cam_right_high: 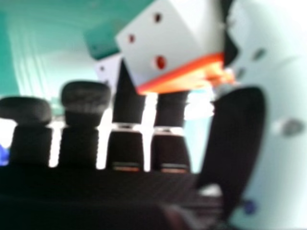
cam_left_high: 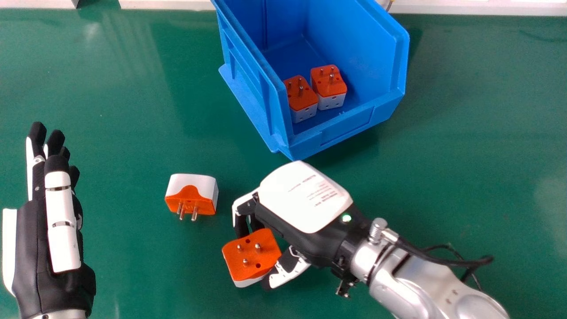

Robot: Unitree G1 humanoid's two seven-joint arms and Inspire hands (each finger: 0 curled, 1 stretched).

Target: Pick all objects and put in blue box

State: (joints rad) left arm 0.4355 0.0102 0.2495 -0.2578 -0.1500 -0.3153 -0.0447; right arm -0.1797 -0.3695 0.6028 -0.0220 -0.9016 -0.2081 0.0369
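In the head view my right hand (cam_left_high: 305, 199) is low over the table at centre right, its fingers and thumb curled round an orange and white plug adapter (cam_left_high: 251, 256), prongs upward. The right hand view shows that adapter (cam_right_high: 168, 43) against the thumb of my right hand (cam_right_high: 240, 129). Another adapter (cam_left_high: 191, 195) lies on the table to the left, its prongs toward the near edge. Two more adapters (cam_left_high: 301, 98) (cam_left_high: 328, 87) rest side by side inside the blue box (cam_left_high: 347, 133). At the far left my left hand (cam_left_high: 48, 212) is held with straight fingers.
The box stands at the back centre of the green table (cam_left_high: 124, 133), its low front wall facing my right hand. Pale edges of white objects (cam_left_high: 168, 4) run along the table's far side.
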